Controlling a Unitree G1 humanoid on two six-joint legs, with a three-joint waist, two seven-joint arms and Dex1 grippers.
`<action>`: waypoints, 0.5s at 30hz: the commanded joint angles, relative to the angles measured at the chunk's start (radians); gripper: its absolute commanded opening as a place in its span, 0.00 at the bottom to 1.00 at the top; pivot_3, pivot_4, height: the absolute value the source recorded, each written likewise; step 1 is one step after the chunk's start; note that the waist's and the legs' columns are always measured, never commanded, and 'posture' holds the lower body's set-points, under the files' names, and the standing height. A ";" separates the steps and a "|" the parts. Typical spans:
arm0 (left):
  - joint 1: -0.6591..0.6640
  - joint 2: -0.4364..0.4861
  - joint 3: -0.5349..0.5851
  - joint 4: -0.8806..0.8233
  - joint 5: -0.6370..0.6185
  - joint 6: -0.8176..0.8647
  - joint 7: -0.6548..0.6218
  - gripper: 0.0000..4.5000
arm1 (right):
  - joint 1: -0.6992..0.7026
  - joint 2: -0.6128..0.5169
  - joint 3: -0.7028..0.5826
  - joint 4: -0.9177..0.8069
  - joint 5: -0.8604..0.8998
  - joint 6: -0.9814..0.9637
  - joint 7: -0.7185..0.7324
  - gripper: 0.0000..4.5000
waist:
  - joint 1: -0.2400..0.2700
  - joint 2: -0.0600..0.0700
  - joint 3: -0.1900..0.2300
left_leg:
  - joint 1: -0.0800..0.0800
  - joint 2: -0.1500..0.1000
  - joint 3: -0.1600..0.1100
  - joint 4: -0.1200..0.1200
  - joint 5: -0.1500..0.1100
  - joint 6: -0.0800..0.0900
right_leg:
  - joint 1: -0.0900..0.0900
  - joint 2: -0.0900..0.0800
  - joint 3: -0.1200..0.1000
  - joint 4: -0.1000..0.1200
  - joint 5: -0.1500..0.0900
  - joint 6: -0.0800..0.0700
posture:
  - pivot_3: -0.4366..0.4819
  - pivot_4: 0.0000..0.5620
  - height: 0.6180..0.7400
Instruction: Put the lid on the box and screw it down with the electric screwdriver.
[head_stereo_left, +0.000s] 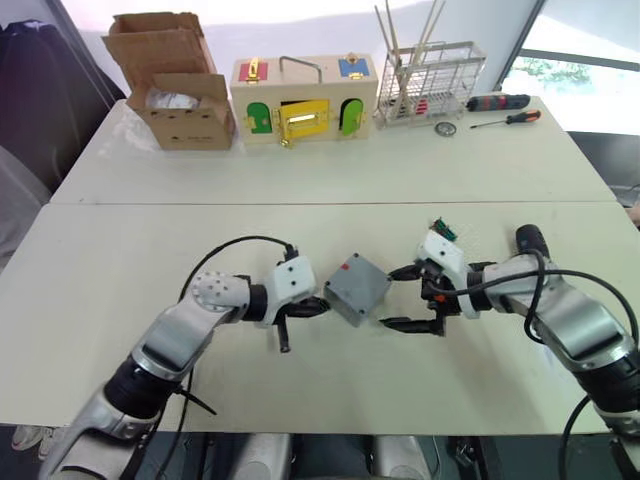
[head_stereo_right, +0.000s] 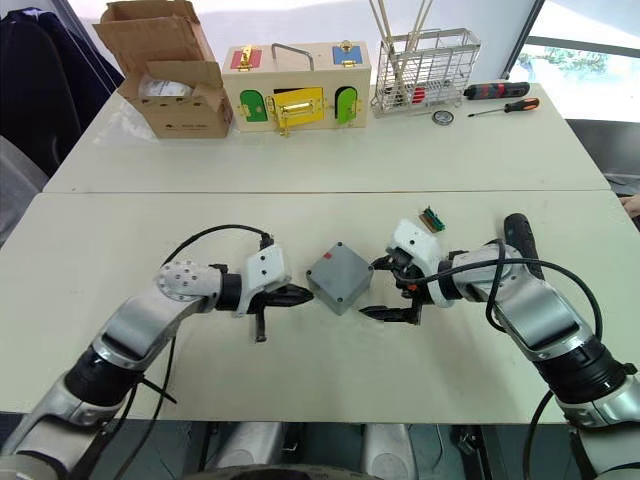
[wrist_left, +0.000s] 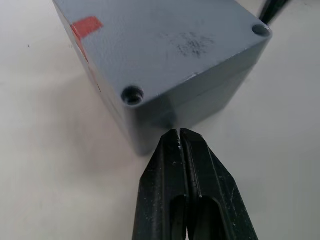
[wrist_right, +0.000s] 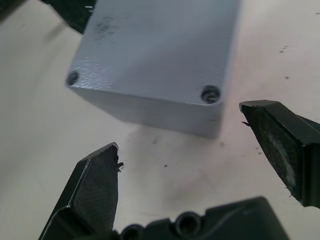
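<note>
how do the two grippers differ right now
The left gripper has its fingers pressed shut, tips at the grey box's near corner. The right gripper is spread wide open, its fingers apart and facing the box's opposite side without touching it. Both have black fingers, hold nothing, and point at the box from either side on the table.

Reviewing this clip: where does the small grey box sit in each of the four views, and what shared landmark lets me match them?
Left eye view: the grey box at table centre, between both grippers.
Right eye view: the same spot.
Left wrist view: upper frame, just beyond the shut left gripper.
Right wrist view: upper centre, beyond the open right gripper.
Shared landmark: the lid's corner screw holes.
</note>
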 joint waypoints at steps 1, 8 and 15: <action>-0.046 -0.024 -0.008 0.044 0.040 -0.043 0.037 0.00 | -0.003 0.006 -0.023 -0.045 0.013 0.011 0.012 0.99 | 0.000 0.000 0.000 | 0.000 0.000 0.000 0.000 0.000 0.000 | 0.000 0.000 0.000 0.000 0.000 0.000 | 0.48 0.27 0.95; -0.095 -0.056 -0.005 0.133 0.063 -0.105 0.030 0.00 | 0.038 0.022 -0.056 -0.118 0.036 0.086 -0.029 0.99 | 0.000 0.000 0.000 | 0.000 0.000 0.000 0.000 0.000 0.000 | 0.000 0.000 0.000 0.000 0.000 0.000 | 0.48 0.27 0.95; -0.089 -0.050 0.001 0.125 0.052 -0.110 0.008 0.00 | 0.057 0.012 -0.089 -0.137 0.022 0.120 -0.061 0.99 | 0.001 0.000 0.000 | 0.000 0.000 0.000 0.000 0.000 0.000 | 0.000 0.000 0.000 0.000 0.000 0.000 | 0.48 0.27 0.95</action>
